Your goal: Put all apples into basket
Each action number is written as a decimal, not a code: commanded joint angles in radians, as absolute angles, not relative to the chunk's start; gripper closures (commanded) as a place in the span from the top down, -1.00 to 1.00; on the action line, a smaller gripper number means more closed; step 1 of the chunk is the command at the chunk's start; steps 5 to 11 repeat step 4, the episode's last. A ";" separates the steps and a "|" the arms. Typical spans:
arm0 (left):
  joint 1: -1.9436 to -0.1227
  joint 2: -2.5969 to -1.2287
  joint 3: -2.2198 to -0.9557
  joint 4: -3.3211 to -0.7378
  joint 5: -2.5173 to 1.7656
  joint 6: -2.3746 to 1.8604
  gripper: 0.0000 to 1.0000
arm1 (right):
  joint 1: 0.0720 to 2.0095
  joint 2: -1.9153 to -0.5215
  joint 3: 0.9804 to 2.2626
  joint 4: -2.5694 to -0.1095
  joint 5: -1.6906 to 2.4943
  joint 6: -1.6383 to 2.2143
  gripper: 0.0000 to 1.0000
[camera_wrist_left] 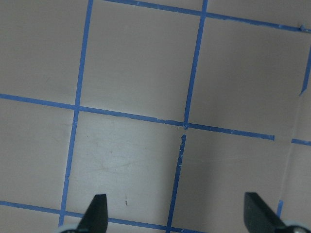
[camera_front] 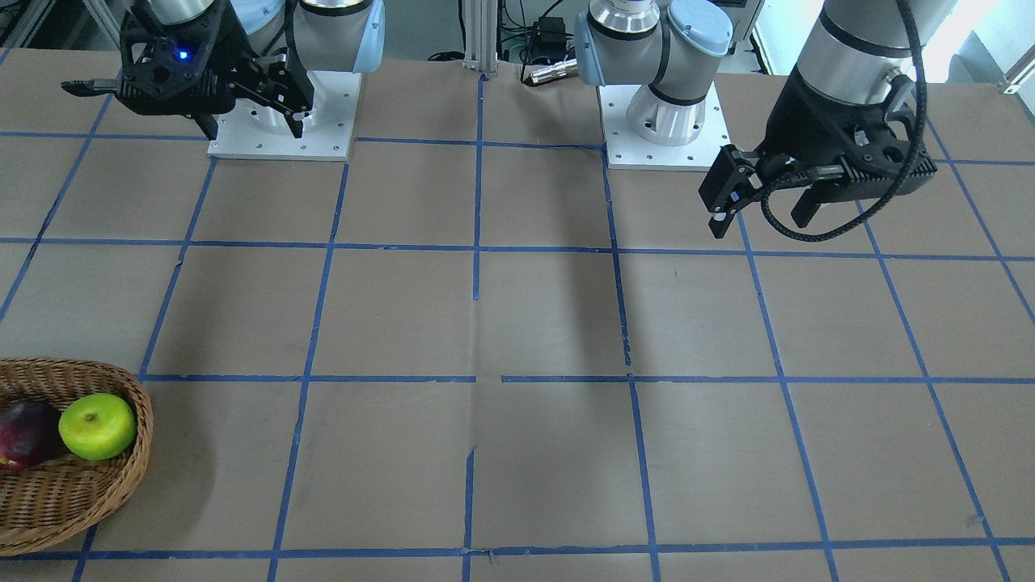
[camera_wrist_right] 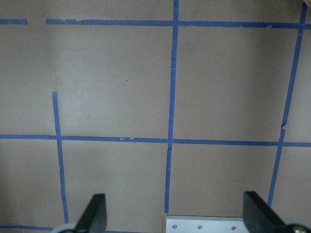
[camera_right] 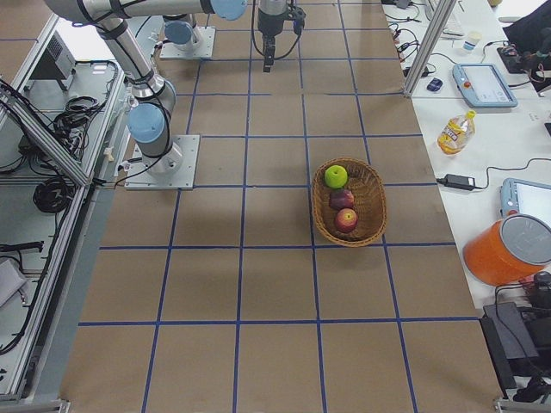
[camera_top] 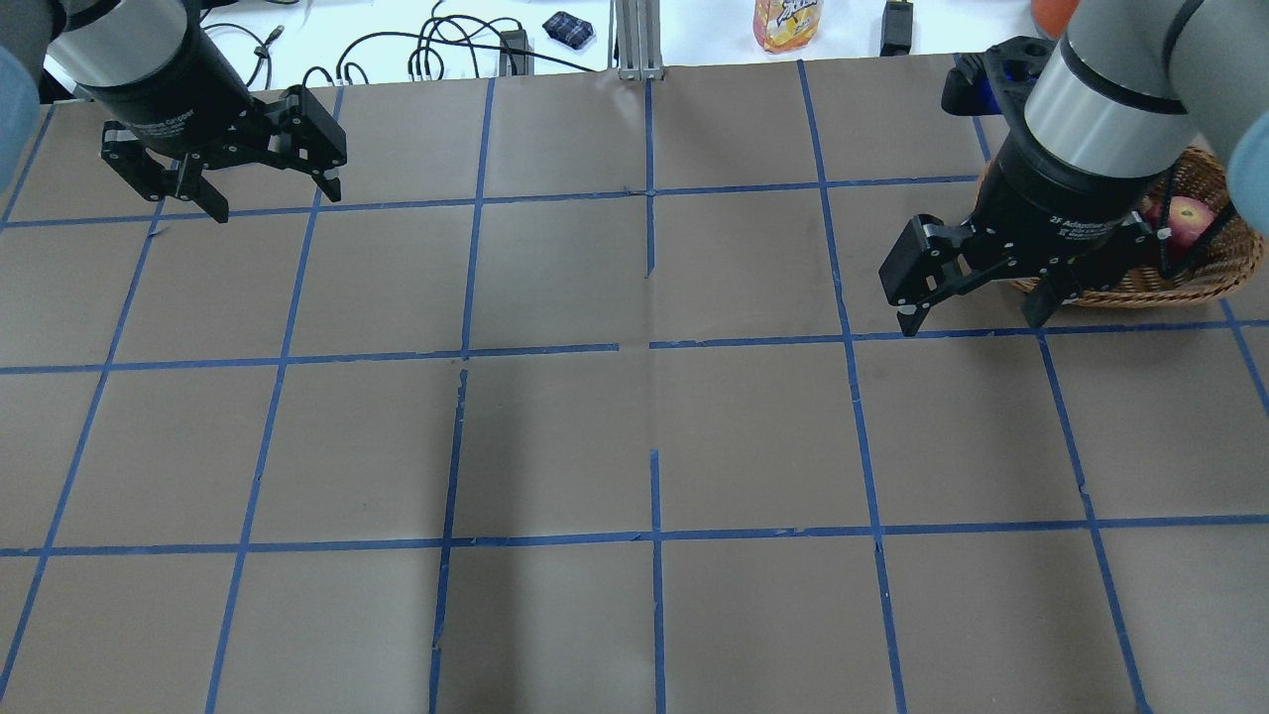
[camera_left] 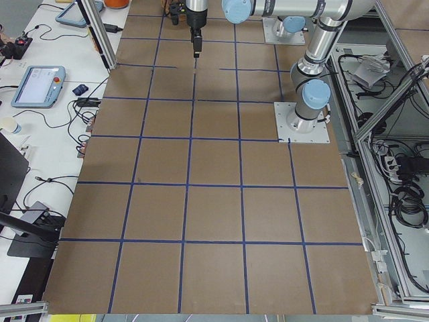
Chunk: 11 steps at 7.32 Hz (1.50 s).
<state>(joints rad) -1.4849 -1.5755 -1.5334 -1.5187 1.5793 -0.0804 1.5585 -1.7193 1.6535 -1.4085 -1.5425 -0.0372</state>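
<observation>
Green apple (camera_right: 336, 176), what looks like a maroon apple (camera_right: 342, 199) and red apple (camera_right: 346, 220) lie in the basket (camera_right: 370, 196) at the overhead view's two o'clock, while left gripper (camera_top: 273, 203) and right gripper (camera_top: 972, 319) gape wide, empty.

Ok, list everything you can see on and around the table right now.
Oval woven wicker basket: one, light brown, on the table's far side, robot's right.
Round lime green apple: one, green, in the basket.
Round dark maroon apple: one, maroon, in the basket, middle of the row.
Round red apple with a yellowish end: one, red, in the basket.
Paper-covered table: one, brown with a blue tape grid.
Plastic juice bottle: one, yellow-orange, on the white side bench.
Round lidded container: one, orange with a grey lid, on the side bench.
Left hand: one, black, open, raised over bare table.
Right hand: one, black, open, raised on the robot's right.
</observation>
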 commanded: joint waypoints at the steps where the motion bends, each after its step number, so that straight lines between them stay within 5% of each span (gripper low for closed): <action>1: -1.485 -1.575 -1.532 -1.517 1.580 -0.080 1.00 | 1.559 -1.694 1.663 -1.469 -1.554 0.024 1.00; 11: -1.485 -1.572 -1.532 -1.519 1.583 -0.080 1.00 | 1.559 -1.694 1.660 -1.470 -1.581 0.029 1.00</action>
